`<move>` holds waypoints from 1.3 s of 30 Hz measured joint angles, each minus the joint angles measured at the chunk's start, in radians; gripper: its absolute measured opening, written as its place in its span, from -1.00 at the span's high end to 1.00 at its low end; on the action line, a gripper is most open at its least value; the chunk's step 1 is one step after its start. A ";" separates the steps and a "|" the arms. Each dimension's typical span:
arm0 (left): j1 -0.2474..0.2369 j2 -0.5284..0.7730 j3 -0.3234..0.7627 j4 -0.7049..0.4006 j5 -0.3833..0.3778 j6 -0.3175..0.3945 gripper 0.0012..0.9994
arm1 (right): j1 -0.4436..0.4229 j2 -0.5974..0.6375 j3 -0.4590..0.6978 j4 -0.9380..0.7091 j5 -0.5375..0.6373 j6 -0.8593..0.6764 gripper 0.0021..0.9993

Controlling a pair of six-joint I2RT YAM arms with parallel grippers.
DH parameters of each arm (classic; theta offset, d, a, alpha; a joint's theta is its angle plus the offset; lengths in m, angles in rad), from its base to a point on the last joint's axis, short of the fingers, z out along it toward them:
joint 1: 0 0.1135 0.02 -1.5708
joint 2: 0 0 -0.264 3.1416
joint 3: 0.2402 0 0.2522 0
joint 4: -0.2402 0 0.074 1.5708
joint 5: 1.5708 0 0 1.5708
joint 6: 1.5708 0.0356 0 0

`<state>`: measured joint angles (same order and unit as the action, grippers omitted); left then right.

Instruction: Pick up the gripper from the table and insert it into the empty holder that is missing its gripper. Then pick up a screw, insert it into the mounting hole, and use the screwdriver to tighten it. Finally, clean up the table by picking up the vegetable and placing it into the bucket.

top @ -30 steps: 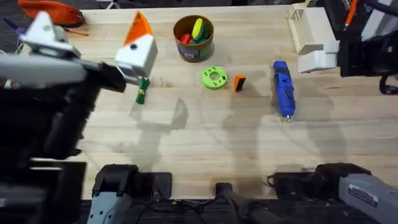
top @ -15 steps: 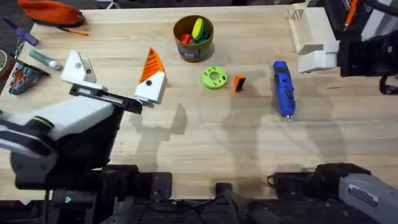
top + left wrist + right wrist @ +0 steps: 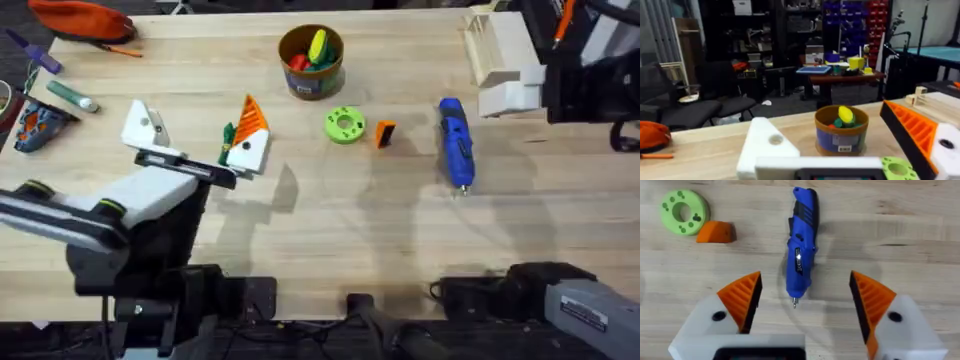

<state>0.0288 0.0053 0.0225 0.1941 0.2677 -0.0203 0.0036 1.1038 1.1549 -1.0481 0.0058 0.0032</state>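
Both fingers pairs spread wide, empty; the bucket (image 3: 841,136) label is unreadable.

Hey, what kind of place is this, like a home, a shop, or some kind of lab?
Most likely a robotics lab or workshop. The left wrist view looks past the wooden table to shelves of blue storage bins, a workbench and office chairs. A blue screwdriver lies on the table.
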 joint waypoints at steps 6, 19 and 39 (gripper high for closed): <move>0.000 0.000 -0.016 -0.005 0.023 0.000 -0.97 | 0.000 0.000 0.000 0.000 0.000 0.000 -0.99; 0.000 0.000 -0.016 -0.220 0.165 -0.001 -0.97 | 0.000 0.000 0.000 0.000 0.000 0.000 -0.98; 0.000 0.000 -0.010 -0.304 0.789 0.024 -0.97 | 0.000 0.000 0.000 0.000 0.000 0.000 -0.99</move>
<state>0.0284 0.0055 0.0124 -0.1101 1.0567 0.0036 0.0036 1.1038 1.1549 -1.0481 0.0059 0.0032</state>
